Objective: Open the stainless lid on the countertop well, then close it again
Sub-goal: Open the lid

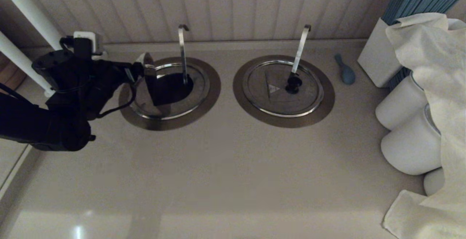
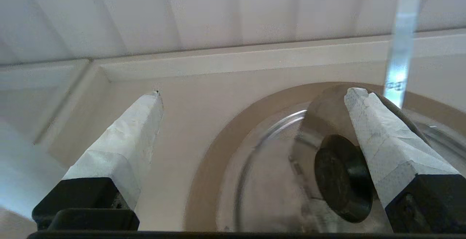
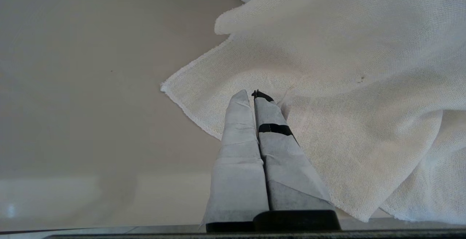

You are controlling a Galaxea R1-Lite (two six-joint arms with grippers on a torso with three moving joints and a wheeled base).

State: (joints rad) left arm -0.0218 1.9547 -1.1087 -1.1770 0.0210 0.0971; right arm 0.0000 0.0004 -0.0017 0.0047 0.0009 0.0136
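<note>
The stainless lid (image 1: 150,82) covers the left countertop well (image 1: 209,95). Its right half is folded up on edge, and the dark hole (image 1: 173,86) lies open to the right of it. The thin upright ladle handle (image 1: 182,50) rises from the hole. My left gripper (image 1: 140,66) is at the raised flap, open wide. In the left wrist view one taped finger (image 2: 378,137) lies along the flap (image 2: 324,111) just beside the black knob (image 2: 342,177), while the other finger (image 2: 134,130) stands far off over the counter. My right gripper (image 3: 251,94) is shut and empty above a white cloth (image 3: 346,86), outside the head view.
The twin lid (image 1: 269,97) lies flat on the right-hand ring with its slanted handle (image 1: 301,48). A small blue scoop (image 1: 346,72), a white box of blue sheets (image 1: 376,57) and white jars (image 1: 400,110) under a cloth (image 1: 437,86) crowd the right. The wall stands close behind.
</note>
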